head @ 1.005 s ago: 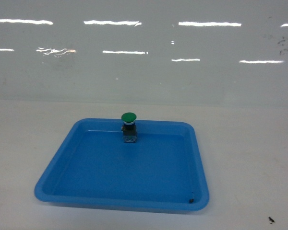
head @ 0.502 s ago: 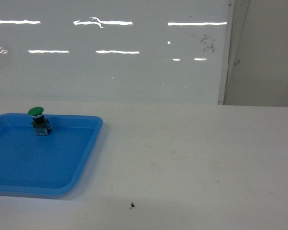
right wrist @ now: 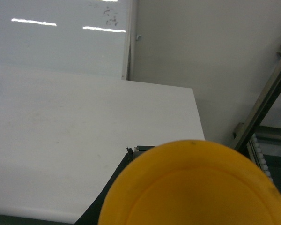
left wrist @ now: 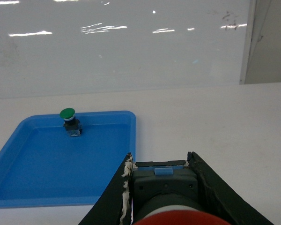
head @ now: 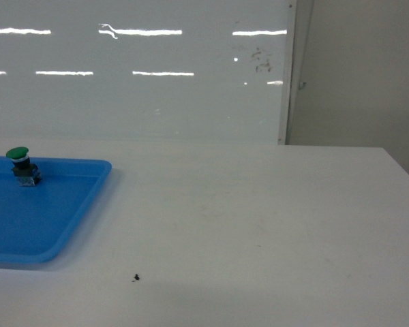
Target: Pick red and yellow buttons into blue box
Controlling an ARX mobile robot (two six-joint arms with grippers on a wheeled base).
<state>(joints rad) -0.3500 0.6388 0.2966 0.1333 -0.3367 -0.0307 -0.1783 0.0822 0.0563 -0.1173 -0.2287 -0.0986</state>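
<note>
Head view: green button (head: 18, 163) standing at the far edge of a shallow blue tray (head: 75, 218) on a white table (head: 259, 225). Left wrist view: left gripper (left wrist: 161, 187) clamped on the red button (left wrist: 165, 194). Right wrist view: yellow button (right wrist: 192, 187) filling the lower right of the frame, seemingly held in the right gripper (right wrist: 131, 161); grip itself hidden, cannot tell.

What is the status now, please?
Left tool shut on red button. Right tool shut on yellow button. Blue box not in view. Green button in tray; nothing in the way.
</note>
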